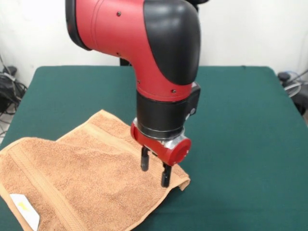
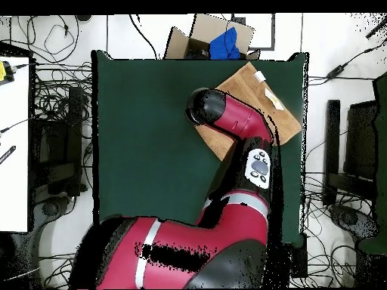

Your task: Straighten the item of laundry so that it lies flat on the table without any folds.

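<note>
Hovering open, the hand (image 1: pixel 154 173) nears the towel (image 1: pixel 82 187)

Table (image 1: pixel 240 120) open beside towel (image 1: pixel 72 178); only arm (image 1: pixel 159 53) overhead

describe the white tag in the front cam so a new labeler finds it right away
Start from the large dark green felt-covered table, then go to the peach-orange terry towel lying at its front left in the front view, under the black two-fingered pincer. The small white tag sits at the towel's front left edge. It is the only white patch on the orange cloth.
</note>
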{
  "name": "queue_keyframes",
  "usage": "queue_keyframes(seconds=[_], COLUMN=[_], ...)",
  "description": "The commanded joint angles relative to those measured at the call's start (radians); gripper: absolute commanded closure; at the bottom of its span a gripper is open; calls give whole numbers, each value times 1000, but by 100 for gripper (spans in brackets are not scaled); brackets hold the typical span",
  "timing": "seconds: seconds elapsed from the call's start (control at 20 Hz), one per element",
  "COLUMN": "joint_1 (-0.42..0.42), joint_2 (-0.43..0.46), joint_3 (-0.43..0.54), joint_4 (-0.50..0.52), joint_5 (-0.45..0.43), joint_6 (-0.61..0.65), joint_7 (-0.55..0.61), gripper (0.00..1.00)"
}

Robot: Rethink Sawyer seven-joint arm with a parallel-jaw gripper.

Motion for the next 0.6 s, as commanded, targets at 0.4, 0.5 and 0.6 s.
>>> queue_keyframes(seconds=[0.4,0.5,0.6], joint_1=[-2,-9,-16], joint_2=[6,11,14], joint_3=[74,78,82], joint_4=[43,33,25], joint_5=[20,15,10], joint_6=[120,124,134], joint_7=[151,137,121], gripper=[0,0,0])
